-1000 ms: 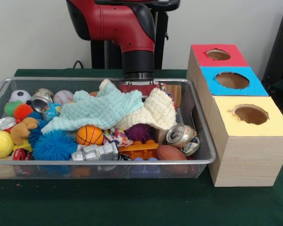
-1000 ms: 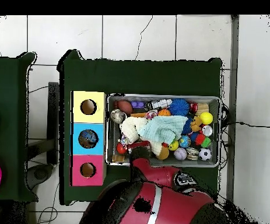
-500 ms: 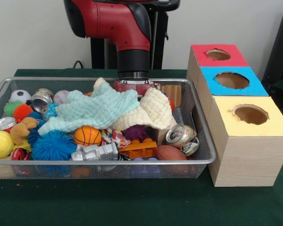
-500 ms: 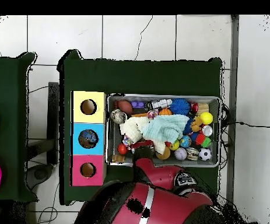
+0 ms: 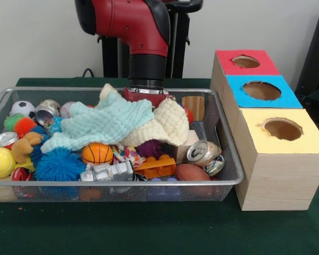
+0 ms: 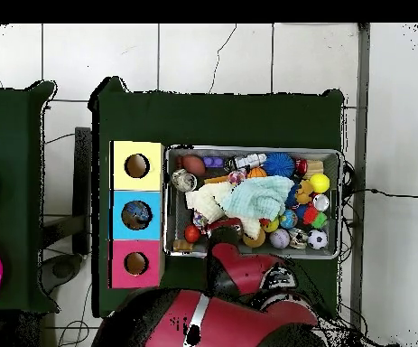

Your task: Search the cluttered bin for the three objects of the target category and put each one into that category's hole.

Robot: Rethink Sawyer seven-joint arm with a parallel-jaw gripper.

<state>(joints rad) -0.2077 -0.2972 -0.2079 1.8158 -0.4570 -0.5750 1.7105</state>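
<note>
The wire mesh bin point(image 5: 122, 183) is full of toys, balls and cans; it also shows in the overhead view point(image 6: 253, 150). My gripper point(image 5: 146, 99) is at the bin's back middle, its tips buried in a mint cloth point(image 5: 103, 123) and a cream cloth point(image 5: 165, 123). Both cloths lie bunched around it, on top of the clutter. In the overhead view the gripper point(image 6: 226, 237) is at the bin's near edge. The hole point(image 5: 261, 90) in the blue-topped box stands right of the bin, between the red and yellow boxes. In the overhead view the hole point(image 6: 137, 215) shows something inside.
Under the cloths lie an orange basketball point(image 5: 97, 153), a blue spiky ball point(image 5: 61, 164), a silver robot toy point(image 5: 109, 172), a crushed can point(image 5: 203, 152), a brown football point(image 5: 192, 172) and a wooden block point(image 5: 194, 106). The red-topped box point(image 5: 246, 62) and the yellow-topped box point(image 5: 282, 129) flank the blue one.
The arm has risen a little and shifted towards the picture's left in the front view. The mint and cream cloths have slid with it, uncovering more of the wooden block.
</note>
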